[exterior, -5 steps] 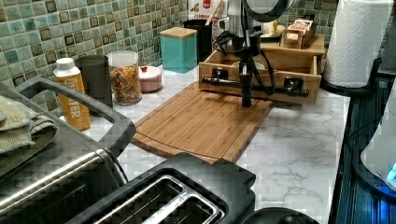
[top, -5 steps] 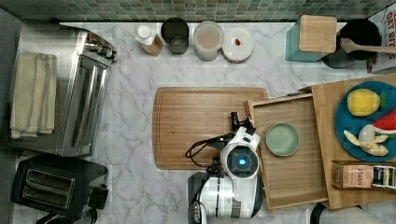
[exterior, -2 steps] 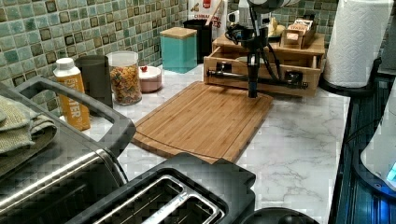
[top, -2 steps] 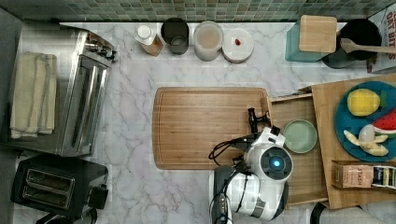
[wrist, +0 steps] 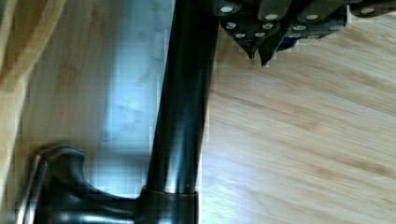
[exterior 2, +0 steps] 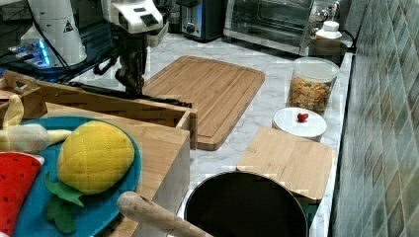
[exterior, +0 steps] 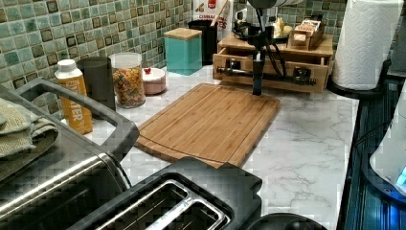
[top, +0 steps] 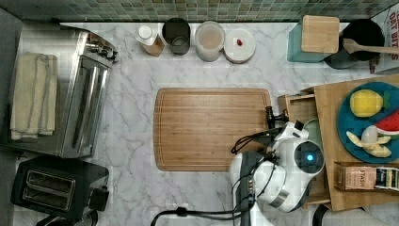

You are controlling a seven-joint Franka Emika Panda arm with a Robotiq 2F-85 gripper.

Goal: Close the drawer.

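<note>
While the arm stood over the right side of the top view, the pincer point(exterior: 257, 88) hung upright just in front of the drawer point(top: 301, 108), its fingers point(wrist: 259, 50) pressed together and grasping nothing. The tips sat beside the black bar handle point(exterior: 266, 75), over the edge of the cutting board point(top: 212, 128). The drawer lay only partly inside its wooden cabinet point(exterior: 282, 48), a wide part of it standing out at the top view's left of the cabinet, with a green bowl point(top: 314, 129) partly seen in it. A blue plate point(top: 357, 120) of toy fruit rested on the cabinet top. On the marble counter point(top: 131, 84), a jar of pasta point(exterior: 128, 79) stood near the tiled wall.
</note>
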